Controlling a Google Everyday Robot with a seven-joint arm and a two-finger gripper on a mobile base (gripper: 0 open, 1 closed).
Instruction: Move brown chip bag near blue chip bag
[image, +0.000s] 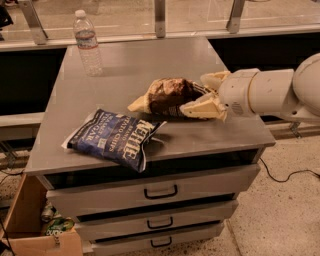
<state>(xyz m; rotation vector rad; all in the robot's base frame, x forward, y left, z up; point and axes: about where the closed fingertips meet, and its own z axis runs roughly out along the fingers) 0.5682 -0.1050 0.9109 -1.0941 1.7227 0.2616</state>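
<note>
The tool (197, 96) reaches in from the right side of the worktop (150, 55), its two pale fingers opening at the near end of the brown chip bag (167, 95). The rest of the bag sticks out ahead of the tool and lies on the surface, being let go rather than carried. The blue chip bag (115, 139) lies flat further out beyond the tool's tip and toward the front edge, one corner overhanging. It is close to the brown bag but not touching it. A water bottle (87, 42) stands upright far beyond the tool, at the back corner, out of the way.

I count two chip bags, one bottle, one tool and three drawers (160, 192) below.
</note>
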